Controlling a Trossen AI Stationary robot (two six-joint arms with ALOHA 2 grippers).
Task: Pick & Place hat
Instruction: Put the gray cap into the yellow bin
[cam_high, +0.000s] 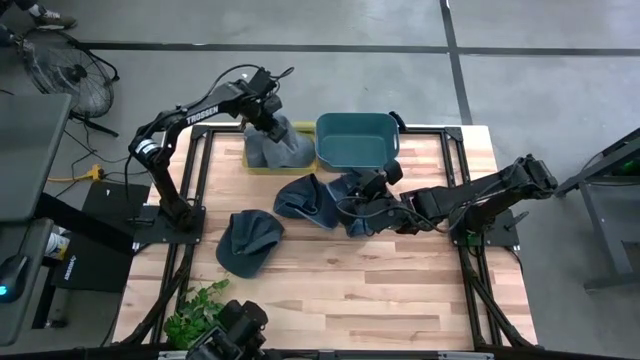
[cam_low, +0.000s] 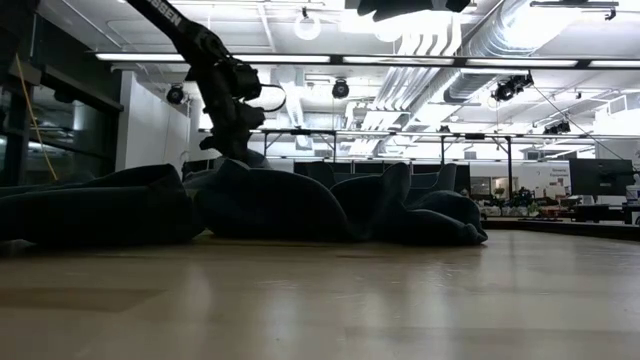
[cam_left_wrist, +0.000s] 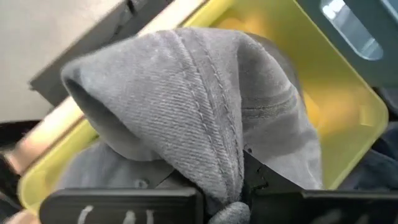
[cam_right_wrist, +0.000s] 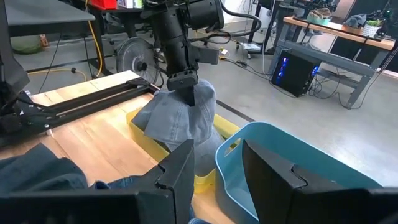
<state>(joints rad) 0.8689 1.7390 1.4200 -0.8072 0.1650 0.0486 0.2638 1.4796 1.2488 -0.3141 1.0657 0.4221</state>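
Observation:
A grey hat (cam_high: 278, 146) hangs from my left gripper (cam_high: 268, 118) over a yellow bin (cam_high: 252, 164) at the table's far edge; the gripper is shut on it. The right wrist view shows that same grey hat (cam_right_wrist: 180, 118) and the left gripper (cam_right_wrist: 185, 82) above it. Three dark blue hats lie flat on the table: one near left (cam_high: 248, 242), one at the middle (cam_high: 303, 200), one under my right arm (cam_high: 352, 218). My right gripper (cam_high: 372, 188) hovers high over them, open (cam_right_wrist: 217, 177), facing the bins. My left gripper pinches a bunched fold of the grey hat's crown (cam_left_wrist: 225, 186) between its two fingers, coming from above and pointing down. The hat hangs below the fingers, and its lower part (cam_right_wrist: 163, 134) rests in the yellow bin (cam_left_wrist: 348, 118).
A teal bin (cam_high: 357, 140) stands right of the yellow bin at the far edge, and its rim (cam_right_wrist: 292, 146) is close ahead of my right gripper. A green plant (cam_high: 195, 312) sits at the near left corner. Bare wood (cam_high: 380, 290) fills the near half.

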